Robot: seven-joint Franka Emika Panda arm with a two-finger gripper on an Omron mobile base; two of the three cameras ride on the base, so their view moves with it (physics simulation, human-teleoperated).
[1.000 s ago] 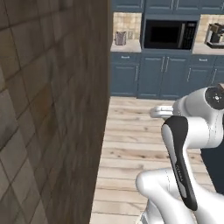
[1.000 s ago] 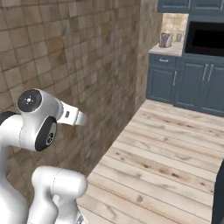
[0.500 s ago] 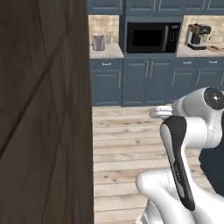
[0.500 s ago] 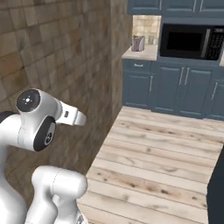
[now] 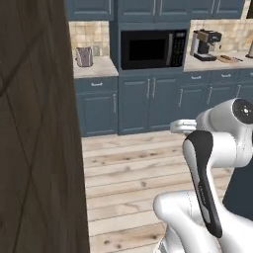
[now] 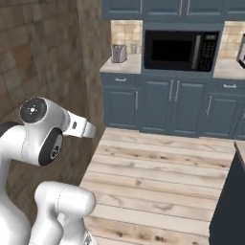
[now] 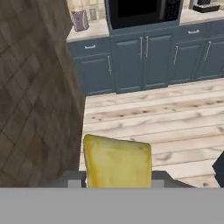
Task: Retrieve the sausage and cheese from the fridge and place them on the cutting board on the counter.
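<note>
Hand view shows the gripper (image 7: 117,175) pinching the cheese (image 7: 117,162); the base has swung, bringing the counter (image 5: 217,60) and cutting board (image 5: 228,59) into sight.

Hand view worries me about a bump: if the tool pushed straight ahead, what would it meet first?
Probably the wooden floor, then the blue cabinets; depth is unclear. The tool holds the cheese.

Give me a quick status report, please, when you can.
Fingers shut on the cheese. Cutting board far off on the counter. Open floor between.
</note>
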